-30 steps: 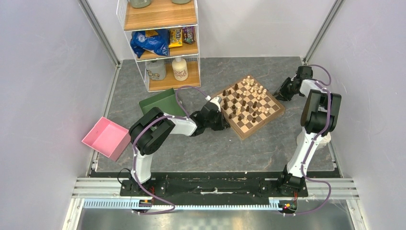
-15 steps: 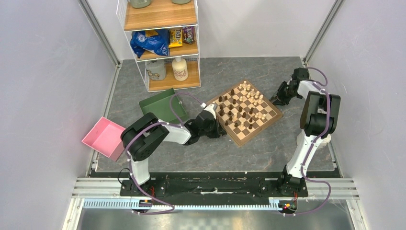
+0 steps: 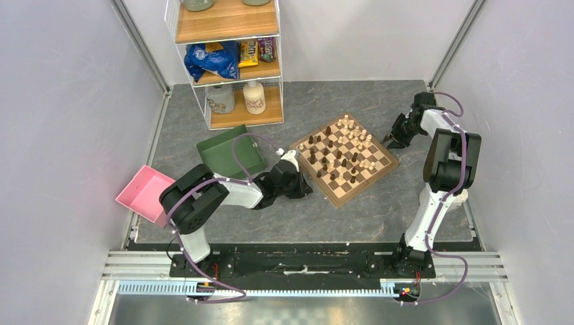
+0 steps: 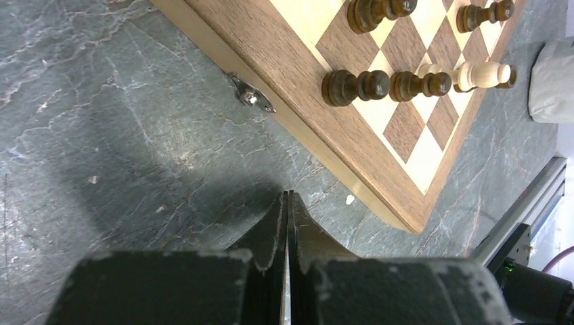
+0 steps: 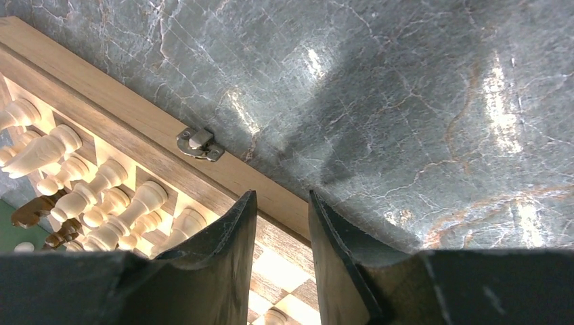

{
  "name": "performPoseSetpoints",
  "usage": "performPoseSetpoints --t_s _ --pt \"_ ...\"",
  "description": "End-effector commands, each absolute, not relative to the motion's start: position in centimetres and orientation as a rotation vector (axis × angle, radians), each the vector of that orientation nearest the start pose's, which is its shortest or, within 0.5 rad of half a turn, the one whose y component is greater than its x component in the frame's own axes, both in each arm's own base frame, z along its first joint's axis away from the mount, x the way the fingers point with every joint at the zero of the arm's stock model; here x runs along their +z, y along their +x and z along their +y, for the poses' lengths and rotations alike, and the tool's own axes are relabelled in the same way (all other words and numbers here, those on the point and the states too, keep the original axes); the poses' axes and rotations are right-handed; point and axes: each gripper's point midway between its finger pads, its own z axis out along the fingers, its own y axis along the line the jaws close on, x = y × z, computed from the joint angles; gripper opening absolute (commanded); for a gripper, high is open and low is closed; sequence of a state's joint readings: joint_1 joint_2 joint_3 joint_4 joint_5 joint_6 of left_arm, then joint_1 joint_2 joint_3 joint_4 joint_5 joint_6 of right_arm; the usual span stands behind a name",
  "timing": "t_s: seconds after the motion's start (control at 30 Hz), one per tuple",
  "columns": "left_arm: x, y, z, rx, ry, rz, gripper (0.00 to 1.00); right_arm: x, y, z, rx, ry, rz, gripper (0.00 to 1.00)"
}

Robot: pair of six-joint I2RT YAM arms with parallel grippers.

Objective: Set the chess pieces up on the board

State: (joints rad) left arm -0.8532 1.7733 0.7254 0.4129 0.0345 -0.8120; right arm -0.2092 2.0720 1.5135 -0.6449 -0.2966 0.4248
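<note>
Check your left tool (image 4: 285,196): closed, empty, over the desk (image 4: 101,135) beside the chessboard (image 4: 271,40). Your right tool (image 5: 283,196) stands slightly open, empty, over the chessboard's opposite border.

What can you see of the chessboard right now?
The chessboard is a square wooden board, dark brown and tan checks inside a brown border, with a metal clasp on its edge. It lies flat on the grey stone-look table, turned diagonally. Dark and cream chess pieces stand on it. The shut left gripper is just off one edge; the open right gripper hangs over the opposite border.
</note>
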Motion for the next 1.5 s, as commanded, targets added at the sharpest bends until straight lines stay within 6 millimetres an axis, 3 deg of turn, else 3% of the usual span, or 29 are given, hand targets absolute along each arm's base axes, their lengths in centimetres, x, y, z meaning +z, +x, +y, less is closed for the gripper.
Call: performPoseSetpoints --t_s 0.0,0.23,0.53,0.77,0.9,1.2,1.3,1.47 --pt "2.4 25.5 -34.0 -0.860 0.135 2.352 0.02 4.1 44.6 -1.9 0.499 0.731 2.664 0.42" --pt "5.3 25.9 -32.4 -0.798 0.148 2.278 0.02 3.8 42.8 -0.2 0.527 0.706 2.704 0.42" --pt "12.7 27.6 -29.0 -0.644 0.142 2.111 0.02 4.0 40.0 1.7 0.575 0.699 2.721 0.41" --pt "19.0 29.4 -26.3 -0.524 0.107 2.001 0.02 4.7 37.9 2.3 0.500 0.680 2.731 0.41" --pt "22.4 31.0 -25.4 -0.529 0.066 1.941 0.02 4.6 37.1 2.5 0.495 0.675 2.739 0.41" --pt "28.9 36.8 -22.5 -0.570 -0.121 1.870 0.02 4.3 36.5 2.3 0.453 0.679 2.751 0.41" --pt "30.3 37.3 -21.7 -0.569 -0.153 1.837 0.02 5.4 36.9 -0.1 0.293 0.711 2.655 0.42" --pt "29.8 37.4 -19.0 -0.595 -0.264 1.834 0.02 5.9 37.8 -0.6 0.345 0.772 2.602 0.42"
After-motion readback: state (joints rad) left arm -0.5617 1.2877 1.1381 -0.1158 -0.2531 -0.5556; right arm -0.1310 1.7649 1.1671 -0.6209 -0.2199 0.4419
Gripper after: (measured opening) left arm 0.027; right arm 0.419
